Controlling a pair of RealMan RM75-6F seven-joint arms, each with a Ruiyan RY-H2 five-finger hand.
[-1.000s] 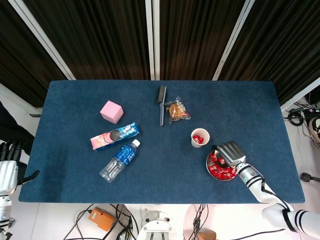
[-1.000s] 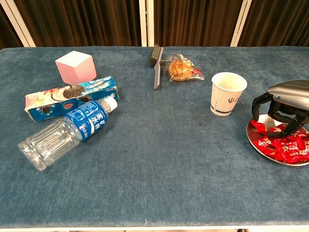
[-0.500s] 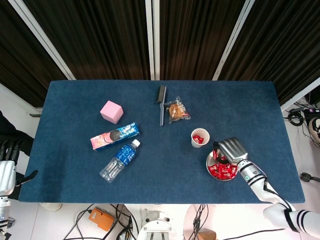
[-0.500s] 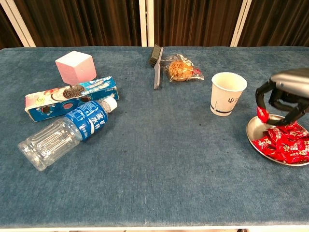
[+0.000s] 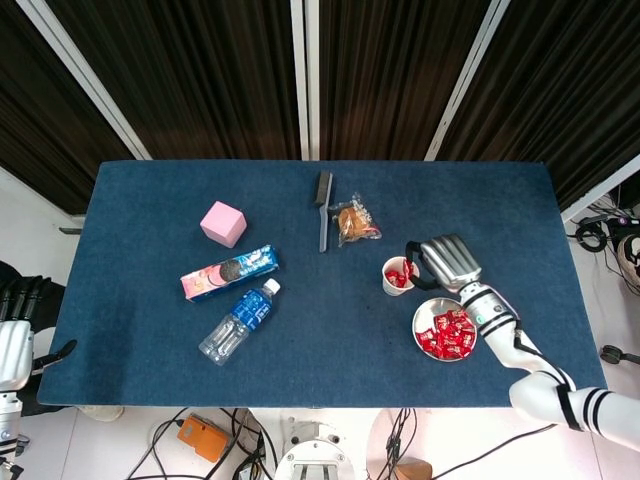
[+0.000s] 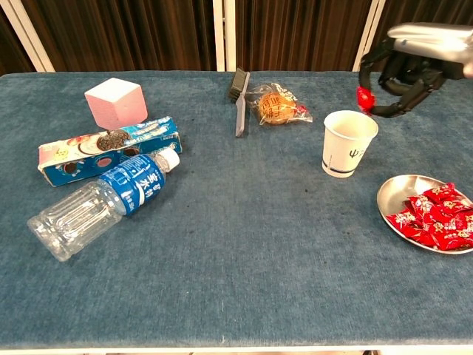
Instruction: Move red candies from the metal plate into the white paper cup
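Observation:
The white paper cup [image 6: 349, 143] stands upright right of the table's middle, with red candies [image 5: 397, 278] inside it. Just above the cup's rim hovers my right hand [image 6: 411, 65], pinching one red candy [image 6: 363, 97] between its fingertips. In the head view the right hand [image 5: 444, 261] sits beside the cup [image 5: 399, 275]. The metal plate [image 6: 390, 194] lies to the cup's right with several red candies [image 6: 437, 222] heaped on it; it shows as plate [image 5: 420, 322] from above. My left hand [image 5: 17, 345] hangs off the table's left edge, holding nothing.
A water bottle [image 6: 103, 200], a cookie box [image 6: 111, 149] and a pink cube [image 6: 114, 102] lie at the left. A brush [image 6: 240, 97] and a bagged snack [image 6: 276, 104] rest behind the cup.
My right hand rose from the plate with one red candy pinched and swung left and up to above the cup. The left hand stayed put.

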